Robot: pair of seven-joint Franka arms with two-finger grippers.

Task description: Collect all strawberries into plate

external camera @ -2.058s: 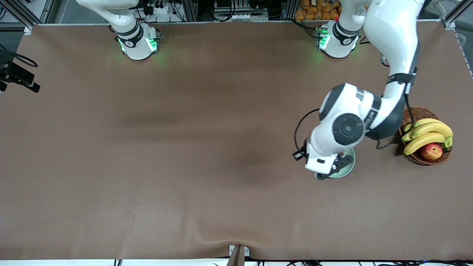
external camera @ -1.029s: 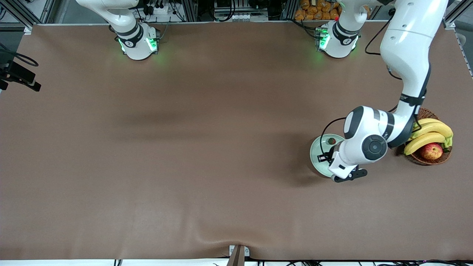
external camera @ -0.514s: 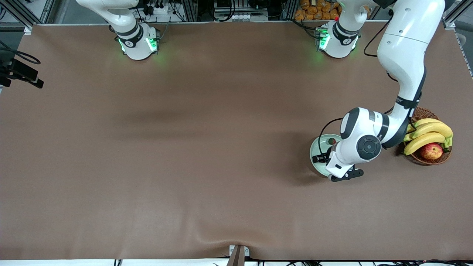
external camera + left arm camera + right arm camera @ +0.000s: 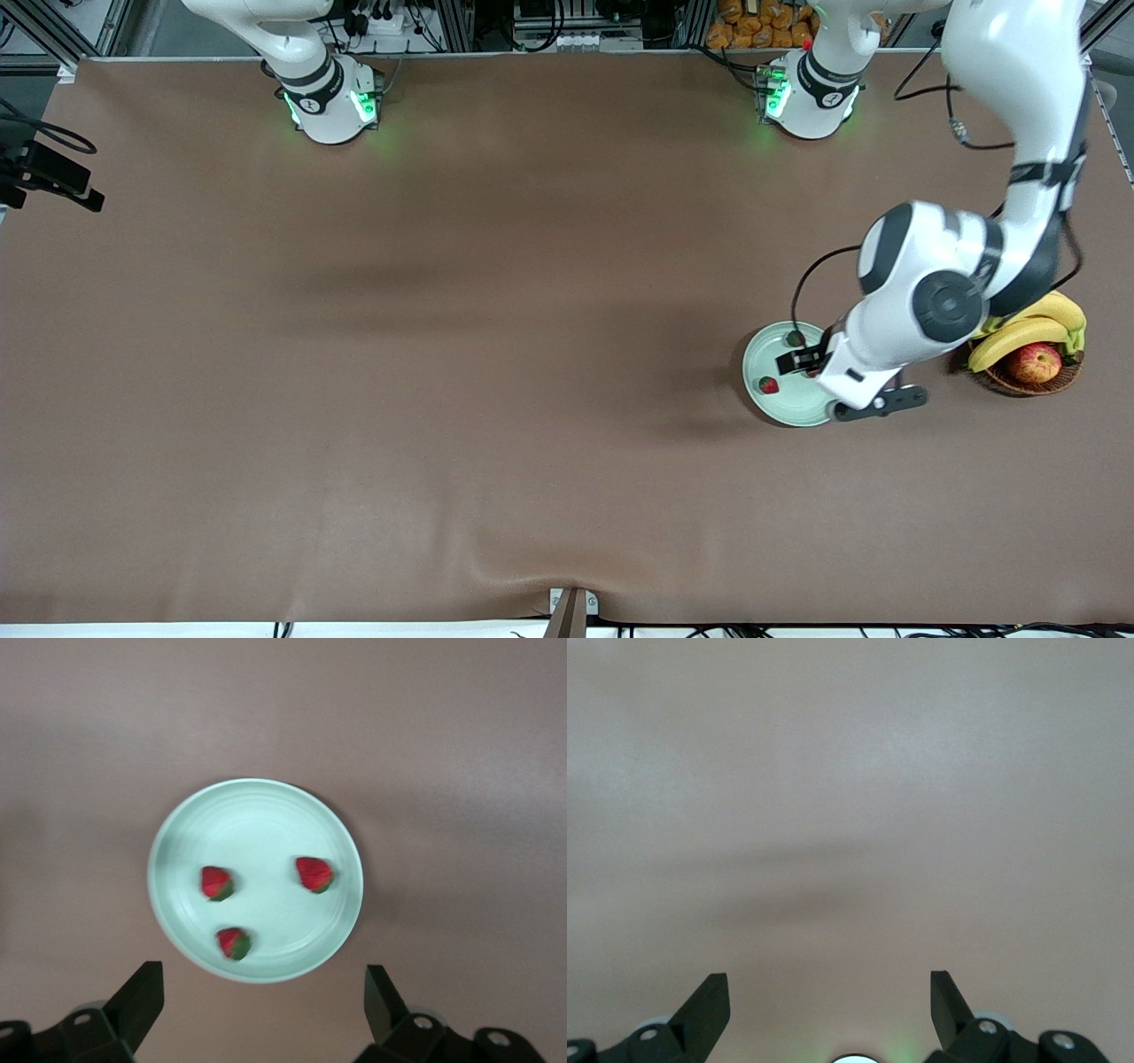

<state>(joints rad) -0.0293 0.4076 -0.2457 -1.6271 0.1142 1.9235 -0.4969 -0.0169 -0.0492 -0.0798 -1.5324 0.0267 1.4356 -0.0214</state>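
Resting on the plate now are all three strawberries; the last has just left my fingers, so I judge the collecting done. My left gripper hangs over the plate's edge toward the basket, jaws spread wide and empty, moved sideways since a moment ago. My right gripper waits well apart from the plate, also open, over bare table.
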